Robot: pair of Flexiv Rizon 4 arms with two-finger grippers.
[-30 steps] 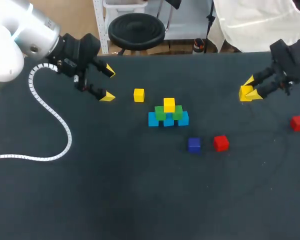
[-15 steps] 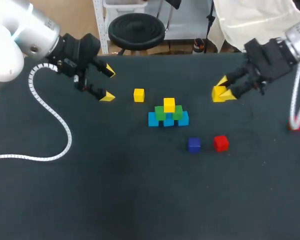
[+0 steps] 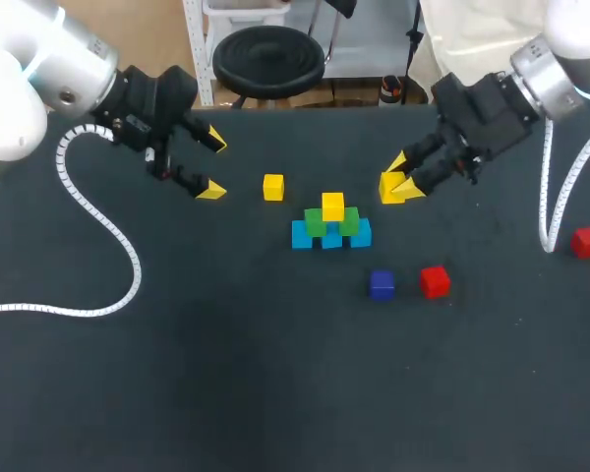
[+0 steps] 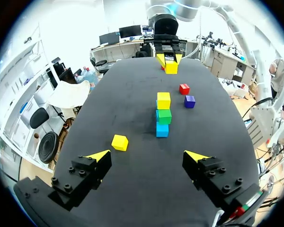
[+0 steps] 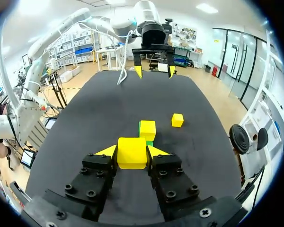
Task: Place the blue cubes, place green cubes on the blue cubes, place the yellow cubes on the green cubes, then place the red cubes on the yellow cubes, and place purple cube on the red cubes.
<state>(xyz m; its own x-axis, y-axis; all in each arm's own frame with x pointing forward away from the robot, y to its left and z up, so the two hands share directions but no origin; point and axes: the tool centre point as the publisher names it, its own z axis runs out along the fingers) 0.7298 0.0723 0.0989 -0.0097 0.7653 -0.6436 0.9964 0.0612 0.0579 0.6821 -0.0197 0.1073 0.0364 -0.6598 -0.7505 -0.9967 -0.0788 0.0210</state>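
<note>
Where the dark worktop (image 3: 226, 374) lies nearest the camera, the purple cube (image 3: 382, 284) and a red cube (image 3: 434, 281) sit side by side, slightly apart. A second red cube (image 3: 587, 241) sits well off toward the right edge.

Beyond them, at centre, is the stack: blue cubes (image 3: 301, 235) in a row on the worktop, green cubes (image 3: 316, 222) on them, top yellow cube (image 3: 332, 206) above.

Farther back, a loose yellow cube (image 3: 273, 187) lies left of the stack. The right gripper (image 3: 401, 180) is near the stack's right side, its fingers pinching the held yellow cube (image 5: 132, 152) from two sides. The left gripper (image 3: 214, 165) is near the loose yellow cube, fingers spread wide.
</note>
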